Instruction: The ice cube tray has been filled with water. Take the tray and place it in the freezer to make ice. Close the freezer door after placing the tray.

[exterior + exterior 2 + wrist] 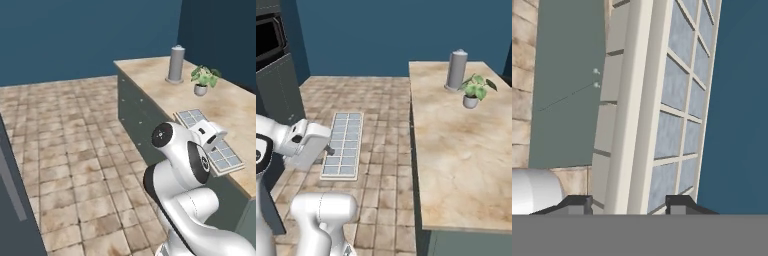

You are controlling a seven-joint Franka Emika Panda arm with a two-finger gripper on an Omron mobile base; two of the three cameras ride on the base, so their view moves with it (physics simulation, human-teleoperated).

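My gripper (629,204) is shut on the ice cube tray (662,100); its rim runs between the two finger tips. In the right base view the tray (343,145), pale with a grid of water-filled cells, hangs roughly level in the air, over the tiled floor in that picture, held at its near long edge by the gripper (330,150). In the left base view the tray (226,156) shows partly behind my arm, by the counter's edge. A dark blue-grey door with a grey bar handle (11,182) stands at the far left; I cannot tell whether it is the freezer door. The freezer's inside is out of view.
The beige counter (456,160) carries a grey cylinder (456,70) and a small potted plant (473,91) at its far end. A black-windowed wall oven (268,37) stands at the left. Open tiled floor (75,130) lies between the counter and the dark door.
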